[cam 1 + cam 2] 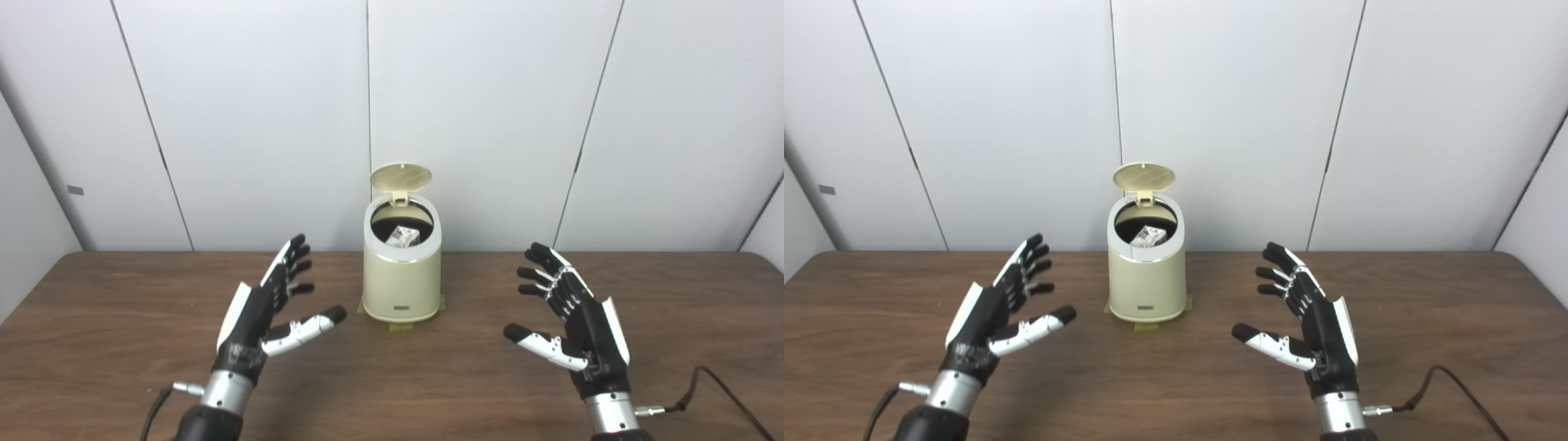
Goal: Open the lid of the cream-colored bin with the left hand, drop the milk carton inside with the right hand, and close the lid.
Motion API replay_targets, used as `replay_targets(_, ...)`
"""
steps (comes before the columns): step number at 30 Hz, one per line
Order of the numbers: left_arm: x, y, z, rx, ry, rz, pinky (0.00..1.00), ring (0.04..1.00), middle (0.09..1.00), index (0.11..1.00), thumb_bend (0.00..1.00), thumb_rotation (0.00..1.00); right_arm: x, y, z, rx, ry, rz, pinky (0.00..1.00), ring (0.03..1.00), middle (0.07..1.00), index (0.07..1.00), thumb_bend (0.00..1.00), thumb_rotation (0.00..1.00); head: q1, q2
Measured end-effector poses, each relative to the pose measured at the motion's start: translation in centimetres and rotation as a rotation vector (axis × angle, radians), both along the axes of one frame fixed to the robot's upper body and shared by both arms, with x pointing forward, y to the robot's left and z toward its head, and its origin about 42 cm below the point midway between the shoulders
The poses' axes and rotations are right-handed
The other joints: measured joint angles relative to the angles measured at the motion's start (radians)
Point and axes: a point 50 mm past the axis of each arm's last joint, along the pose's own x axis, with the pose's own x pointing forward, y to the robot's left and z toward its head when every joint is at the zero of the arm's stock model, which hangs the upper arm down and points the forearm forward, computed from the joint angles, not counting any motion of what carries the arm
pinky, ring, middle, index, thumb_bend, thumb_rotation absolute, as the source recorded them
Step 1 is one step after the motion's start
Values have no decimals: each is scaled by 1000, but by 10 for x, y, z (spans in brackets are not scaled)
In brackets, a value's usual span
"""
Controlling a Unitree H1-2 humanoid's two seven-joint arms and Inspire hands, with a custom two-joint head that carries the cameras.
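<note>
- The milk carton (405,236) was already down inside the cream-colored bin (402,269); I could only catch its pale, crumpled-looking top poking out of the dark opening, tilted a bit.
- The lid (400,177) was flipped up and standing pretty much upright on its hinge at the back of the bin, underside facing us. So it wasn't closed.
- The bin sat upright toward the far middle of the wooden table (122,343), close to the wall, with bits of yellowish tape (401,327) showing at its base.
- The left hand (267,303) hovered just left of the bin and a little nearer to us, palm turned inward, fingers spread wide and thumb pointing toward the bin. It wasn't holding a thing and wasn't touching the bin.
- The right hand (566,306) mirrored it on the other side, a bit further from the bin, fingers fanned out, thumb sticking out to the left, also empty.
- A dark cable (710,383) trailed off the right wrist across the table toward the near right corner.
- Behind it all were plain white wall panels (490,110).
</note>
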Motion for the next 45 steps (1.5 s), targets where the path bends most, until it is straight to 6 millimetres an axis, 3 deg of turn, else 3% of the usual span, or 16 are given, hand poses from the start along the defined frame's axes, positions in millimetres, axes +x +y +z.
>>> replay_targets(3,26,-8,35,37,-57,-42,882,982,989,1000,881,252,-1,-1,-1,-8,7,9,682,776,857,865,820,423,0,-5)
replay_targets(7,61,-21,71,140,-93,-55,870,990,1000,1000,917,274,-1,-6,-2,-17,13,6,692,775,859,860,823,414,-1,-12)
replay_targets(12,87,-23,85,240,-86,-21,876,987,997,1000,969,314,-4,-8,-5,-15,37,-1,686,772,860,848,813,379,-8,-29)
replay_targets(16,106,-30,89,315,-56,-1,858,986,999,1000,962,323,-5,-5,-6,-7,40,2,670,762,861,844,813,385,-8,-37)
replay_targets(21,123,-40,109,412,-89,12,864,997,1000,1000,954,348,-6,1,-2,-1,34,10,641,751,863,836,824,396,-14,-45)
replay_targets(27,133,-48,107,520,-82,19,842,996,1000,996,958,345,-7,3,3,10,28,15,606,736,860,824,826,389,-18,-46)
replay_targets(30,134,-49,100,580,-70,7,779,926,917,877,942,321,-7,6,2,18,30,16,586,717,851,816,830,394,-21,-49)
replay_targets(37,139,-50,104,655,-101,-50,739,872,831,764,965,288,-7,12,5,28,23,26,561,705,841,803,820,381,-28,-48)
replay_targets(45,137,-51,104,693,-110,-103,812,906,841,758,948,287,-8,13,7,42,17,42,555,713,836,802,797,363,-35,-46)
